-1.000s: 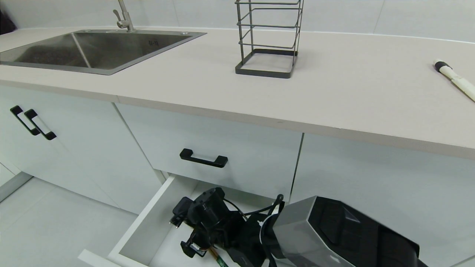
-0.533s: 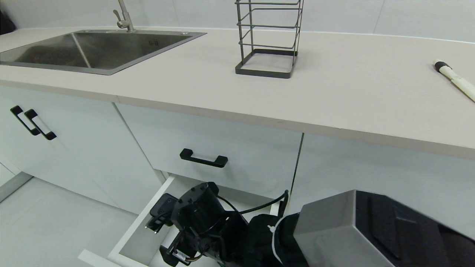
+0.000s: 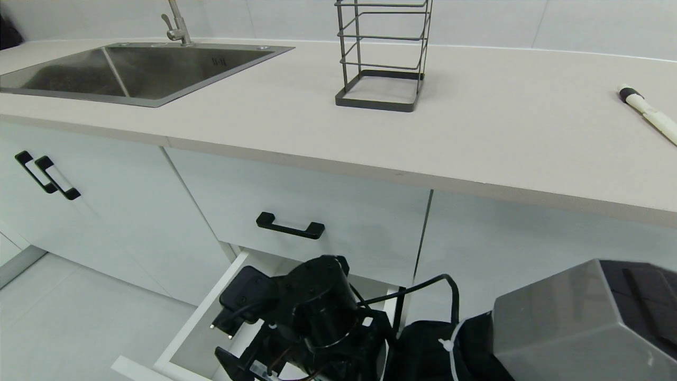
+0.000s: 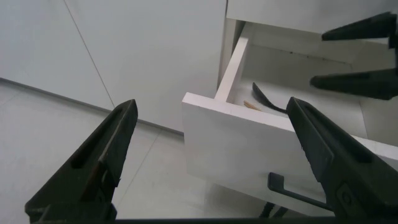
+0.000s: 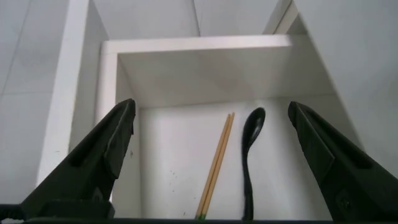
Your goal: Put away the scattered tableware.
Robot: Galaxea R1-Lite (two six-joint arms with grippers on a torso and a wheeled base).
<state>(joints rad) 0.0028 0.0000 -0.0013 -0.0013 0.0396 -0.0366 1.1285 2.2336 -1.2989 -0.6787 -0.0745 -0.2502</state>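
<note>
Nearest, the right gripper (image 5: 210, 112) is held above the pulled-out drawer (image 5: 199, 74), its fingers spread wide with nothing between them. Beneath it, on the drawer's white floor, a pair of chopsticks (image 5: 217, 163) and a black spoon (image 5: 249, 155) are laid side by side, close but apart. The left gripper (image 4: 211, 106) is held outside the drawer, off its front corner, likewise spread wide and carrying nothing. Above the open drawer, a closed one is seen with a black handle (image 3: 290, 226). Farther off, a pale utensil (image 3: 648, 112) with a black band is left lying on the countertop (image 3: 502, 137) at its right edge, well apart from a wire rack (image 3: 382, 58) stood near the middle. A sink (image 3: 132, 66) with its faucet (image 3: 177, 24) is set into the far left.
</note>
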